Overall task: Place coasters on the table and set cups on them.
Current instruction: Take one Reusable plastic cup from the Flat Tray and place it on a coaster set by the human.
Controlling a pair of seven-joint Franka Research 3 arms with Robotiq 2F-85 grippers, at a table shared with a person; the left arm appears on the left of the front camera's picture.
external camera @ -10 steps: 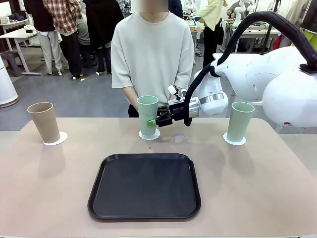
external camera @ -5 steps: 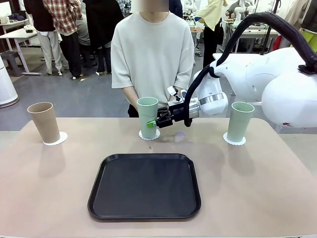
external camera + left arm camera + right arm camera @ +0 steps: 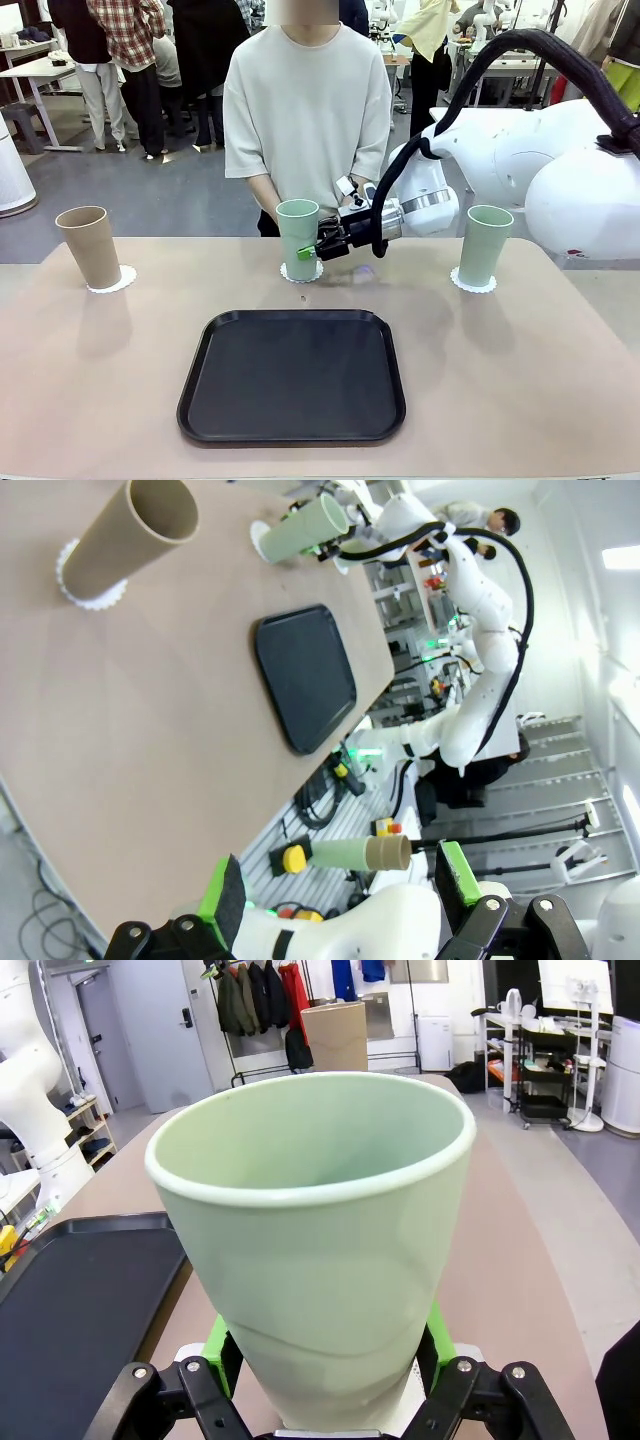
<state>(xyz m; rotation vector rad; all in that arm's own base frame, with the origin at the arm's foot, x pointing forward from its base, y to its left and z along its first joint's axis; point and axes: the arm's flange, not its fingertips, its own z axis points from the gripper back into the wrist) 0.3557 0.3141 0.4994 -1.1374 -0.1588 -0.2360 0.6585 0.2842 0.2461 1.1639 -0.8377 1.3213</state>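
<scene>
Frankly, the risk I saw sat entirely at the middle of the desk (image 3: pixel 90 380). My right pincer (image 3: pixel 308 249) was clamped on the middle mint cup (image 3: pixel 298 234), its green pads pressed to either side of the lower wall, as the right wrist view showed plainly. That cup stood over the middle coaster (image 3: pixel 301 272) at the far edge, just in front of the person. I could not tell whether its base was fully down on the doily or a touch above it.

If the base was not seated when I let go, I judged the cup could drop, rock and tip, being tall and narrow at the foot. If I pulled back before the pads cleared, they might drag the light tumbler sideways and take the thin paper coaster with it, leaving the cup off centre. A sideways retreat could also sweep toward the person's hands, which were close behind the cup.

The tan cup (image 3: pixel 89 245) at far left and the other mint cup (image 3: pixel 484 244) at far right each stood upright on its own coaster, well apart from the arm. The black tray (image 3: pixel 292 375) lay nearer me, bare. My left pincer (image 3: pixel 340 880) hung off the desk, pads spread wide with nothing between them.
</scene>
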